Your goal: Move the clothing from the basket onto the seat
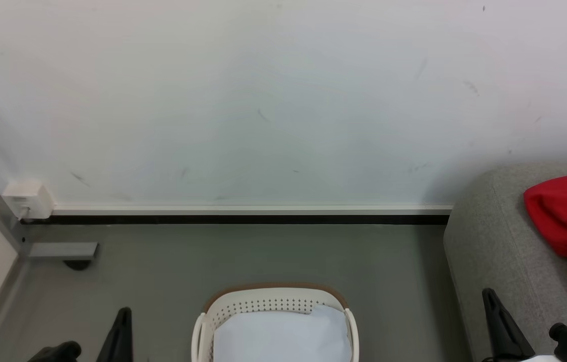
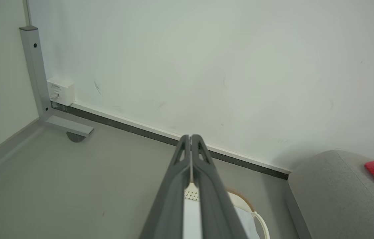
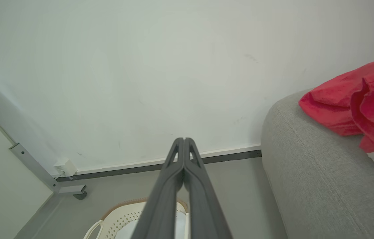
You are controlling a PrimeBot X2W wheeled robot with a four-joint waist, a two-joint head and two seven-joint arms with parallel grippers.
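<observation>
Dark-grey fingers of the left gripper (image 1: 124, 314) are pressing together on nothing at seven o'clock in the head view. At six o'clock the cream basket (image 1: 273, 290) is sitting on the floor (image 1: 263, 251), holding a flat white sheet (image 1: 283, 337). The right gripper (image 1: 488, 295), at five o'clock, is likewise pinching shut, empty. Red clothing (image 1: 565, 211) is lying on the grey seat (image 1: 494, 241) at three o'clock, well apart from the basket.

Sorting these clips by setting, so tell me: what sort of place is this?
Probably an indoor room, perhaps a mock living or laundry corner: a grey upholstered seat with red clothing on it, a perforated laundry basket on the grey floor, and a scuffed white wall.
</observation>
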